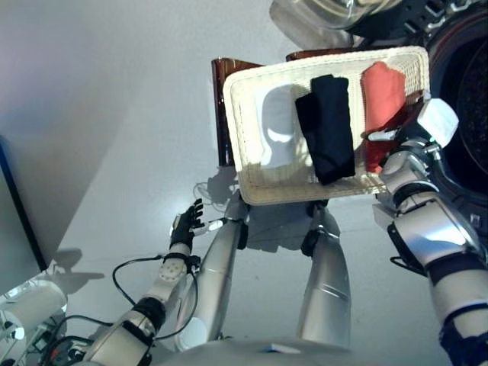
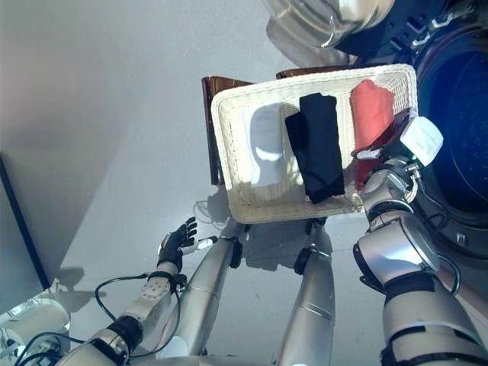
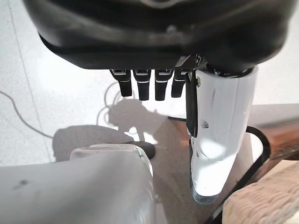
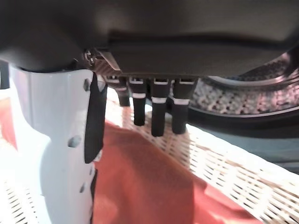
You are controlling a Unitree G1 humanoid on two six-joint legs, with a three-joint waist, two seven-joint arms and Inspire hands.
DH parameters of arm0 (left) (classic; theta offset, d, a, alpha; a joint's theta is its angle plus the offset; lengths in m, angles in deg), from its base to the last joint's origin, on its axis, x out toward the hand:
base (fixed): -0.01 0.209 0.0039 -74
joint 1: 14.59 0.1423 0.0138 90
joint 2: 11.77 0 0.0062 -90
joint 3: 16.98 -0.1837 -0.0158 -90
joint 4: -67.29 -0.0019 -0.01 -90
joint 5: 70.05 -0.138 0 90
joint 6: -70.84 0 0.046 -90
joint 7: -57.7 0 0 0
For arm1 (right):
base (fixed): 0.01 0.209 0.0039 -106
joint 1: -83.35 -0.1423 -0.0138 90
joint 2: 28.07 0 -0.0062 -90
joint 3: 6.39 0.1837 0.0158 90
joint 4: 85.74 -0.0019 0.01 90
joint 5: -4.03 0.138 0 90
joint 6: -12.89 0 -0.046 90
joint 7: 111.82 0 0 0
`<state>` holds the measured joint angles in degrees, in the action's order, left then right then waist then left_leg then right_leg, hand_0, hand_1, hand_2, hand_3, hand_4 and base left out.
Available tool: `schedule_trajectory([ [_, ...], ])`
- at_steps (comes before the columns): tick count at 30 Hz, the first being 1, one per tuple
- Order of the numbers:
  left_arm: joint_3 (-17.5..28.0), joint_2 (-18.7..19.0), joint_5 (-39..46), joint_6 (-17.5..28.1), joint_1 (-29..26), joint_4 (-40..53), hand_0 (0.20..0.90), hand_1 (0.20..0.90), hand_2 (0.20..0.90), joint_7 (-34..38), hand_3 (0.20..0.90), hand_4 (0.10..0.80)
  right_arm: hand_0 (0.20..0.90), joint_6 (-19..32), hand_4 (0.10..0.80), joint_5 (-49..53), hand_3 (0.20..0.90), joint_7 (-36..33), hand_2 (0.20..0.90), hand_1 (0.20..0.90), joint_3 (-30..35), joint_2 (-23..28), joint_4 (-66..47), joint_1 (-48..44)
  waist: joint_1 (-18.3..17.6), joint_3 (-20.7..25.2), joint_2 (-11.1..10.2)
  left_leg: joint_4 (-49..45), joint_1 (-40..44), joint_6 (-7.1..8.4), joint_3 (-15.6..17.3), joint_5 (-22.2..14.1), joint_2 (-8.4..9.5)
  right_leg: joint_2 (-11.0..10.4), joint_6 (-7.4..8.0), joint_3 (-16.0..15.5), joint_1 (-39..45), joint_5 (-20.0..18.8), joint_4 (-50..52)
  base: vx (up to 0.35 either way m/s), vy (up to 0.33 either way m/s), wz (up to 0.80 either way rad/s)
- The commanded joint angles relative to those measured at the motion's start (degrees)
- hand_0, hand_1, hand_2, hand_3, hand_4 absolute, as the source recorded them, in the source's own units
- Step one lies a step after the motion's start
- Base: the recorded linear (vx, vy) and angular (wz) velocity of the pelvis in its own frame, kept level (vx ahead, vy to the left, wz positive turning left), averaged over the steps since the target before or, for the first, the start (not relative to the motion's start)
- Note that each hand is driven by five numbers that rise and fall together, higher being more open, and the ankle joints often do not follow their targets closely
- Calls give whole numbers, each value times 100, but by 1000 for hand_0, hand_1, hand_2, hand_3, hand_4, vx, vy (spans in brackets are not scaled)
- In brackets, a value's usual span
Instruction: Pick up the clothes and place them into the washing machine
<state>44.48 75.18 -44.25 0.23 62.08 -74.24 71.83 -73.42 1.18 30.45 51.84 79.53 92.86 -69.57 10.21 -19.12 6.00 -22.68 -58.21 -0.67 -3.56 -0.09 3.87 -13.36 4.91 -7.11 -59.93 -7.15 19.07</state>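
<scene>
A shallow wicker basket (image 1: 245,156) rests on a low dark brown box (image 1: 223,114) beside the washing machine (image 1: 467,91). In it lie a white cloth (image 1: 278,126), a black cloth (image 1: 329,126) and a red cloth (image 1: 381,91) at the machine end. My right hand (image 1: 408,136) is at the basket's right side over the red cloth (image 4: 140,186), with straight fingers (image 4: 159,116) just above it and holding nothing. My left hand (image 1: 185,225) hangs low to the left, open and empty, away from the basket.
The machine's open drum (image 4: 243,93) lies just past the basket's rim (image 4: 224,158). Its round door (image 1: 328,11) stands open behind the basket. A dark panel (image 1: 11,206) stands at the far left. Pale floor (image 1: 99,114) spreads to the left.
</scene>
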Motion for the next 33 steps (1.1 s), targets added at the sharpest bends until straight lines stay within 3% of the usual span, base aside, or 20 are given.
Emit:
schedule_trajectory([
  [1, -147, 247, 144, 208, 92, 382, 900, 900, 900, 153, 900, 800, 535, 43, 539, -290, 535, 692, 535, 535, -441, 143, -255, -449, 259, -332, 560, -2, -173, 313, -1, -169, 53, 73, -61, -51, 361, 882, 509, 3, 10, 7],
  [5, -210, 241, 121, 203, 119, 398, 900, 900, 900, 155, 900, 800, 507, 35, 520, -347, 507, 706, 507, 507, -409, 109, -258, -297, 267, -327, 605, 36, -199, 318, 1, -137, 56, 36, -50, -68, 338, 859, 487, 2, 3, 1],
  [6, -225, 235, 112, 196, 113, 380, 900, 900, 900, 152, 900, 800, 318, 35, 384, -354, 318, 715, 318, 318, -397, 102, -253, -273, 269, -316, 617, 50, -198, 320, 0, -131, 58, 27, -46, -77, 336, 858, 482, 23, 2, 6],
  [7, -236, 229, 112, 198, 115, 385, 900, 900, 900, 153, 900, 800, 200, 33, 300, -360, 200, 707, 200, 200, -384, 94, -253, -259, 277, -311, 631, 67, -199, 321, -3, -123, 53, 18, -42, -79, 341, 862, 472, 23, 6, 15],
  [22, -313, 180, -10, 206, 122, 334, 900, 900, 900, 144, 900, 800, 200, 46, 300, -394, 200, 703, 200, 200, -165, -46, -314, 76, 277, -228, 673, 380, 104, 353, 5, -13, 41, 15, -1, -137, 653, 721, 147, 23, -2, 0],
  [23, -321, 178, -18, 204, 121, 324, 900, 900, 900, 145, 900, 800, 277, 46, 355, -379, 277, 698, 277, 277, -149, -52, -314, 85, 277, -209, 670, 412, 139, 355, 6, -6, 43, 16, 4, -141, 687, 710, 112, 22, -3, 4],
  [24, -326, 171, -29, 205, 133, 310, 900, 900, 900, 148, 900, 800, 436, 46, 469, -371, 436, 699, 436, 436, -130, -65, -315, 117, 277, -198, 664, 438, 168, 357, 6, 1, 40, 13, 8, -149, 718, 697, 85, 24, -6, 4],
  [25, -331, 171, -47, 192, 135, 289, 900, 900, 900, 154, 900, 800, 499, 48, 514, -354, 499, 699, 499, 499, -107, -80, -320, 153, 269, -187, 661, 471, 217, 367, 5, 16, 32, 13, 10, -147, 748, 686, 59, 26, -5, 3],
  [26, -322, 175, -51, 189, 145, 299, 900, 900, 900, 149, 900, 800, 900, 53, 800, -329, 900, 690, 900, 900, -73, -82, -329, 185, 264, -166, 655, 519, 275, 371, 3, 28, 27, 23, 11, -145, 799, 680, 22, 0, 0, 0],
  [33, -232, 154, -132, 149, 272, 105, 900, 900, 900, 128, 900, 800, 900, 82, 800, -61, 900, 696, 900, 900, 229, -142, -406, 551, 227, 14, 559, 891, 839, 400, 45, 131, 7, 35, 67, -239, 1390, 527, -357, 4, -2, -1],
])
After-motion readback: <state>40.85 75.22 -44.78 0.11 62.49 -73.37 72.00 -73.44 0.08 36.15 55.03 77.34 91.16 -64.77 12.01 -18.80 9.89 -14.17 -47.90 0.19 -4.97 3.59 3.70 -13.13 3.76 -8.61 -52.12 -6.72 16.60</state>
